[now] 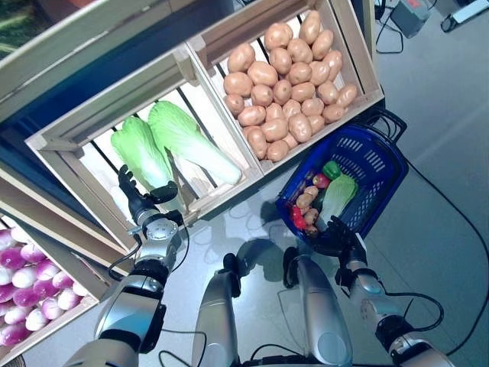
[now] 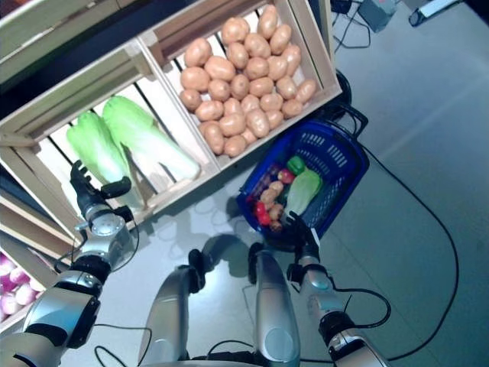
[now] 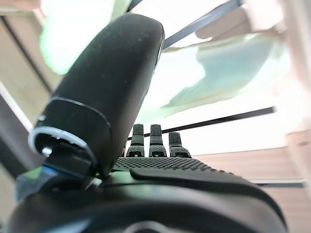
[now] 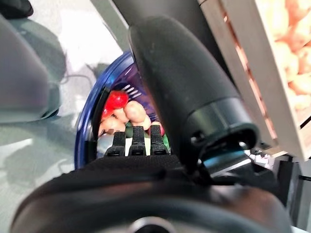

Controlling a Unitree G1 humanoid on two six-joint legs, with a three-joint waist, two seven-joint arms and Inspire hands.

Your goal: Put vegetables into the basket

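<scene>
Nearest the robot, the right hand (image 1: 338, 238) sits at the near rim of the blue basket (image 1: 376, 162), which stands on the grey floor (image 1: 443, 206). In its own wrist view the fingers (image 4: 137, 141) reach over the rim, but whether they curl round it cannot be told. Inside the basket lie a napa cabbage (image 1: 338, 195), a green pepper (image 1: 331, 169), a red apple-like piece (image 1: 321, 181), several small potatoes (image 1: 306, 200) and a red pepper (image 1: 297, 217) at the near end (all heaped toward the side nearer the crates).

On the other side, the left hand (image 1: 140, 197) is raised at the front edge of the wooden cabbage crate (image 1: 92, 130), fingers straight and spread, thumb out to the side, holding nothing. Just past its fingertips lie two napa cabbages (image 1: 174, 141) side by side on the crate's slatted bottom, leafy ends pointing away from the robot.

Beyond, the neighbouring crate (image 1: 353, 46) is heaped with potatoes (image 1: 286, 80). Low on the robot's left, another crate holds purple-and-white turnip-like vegetables (image 1: 27, 287).
</scene>
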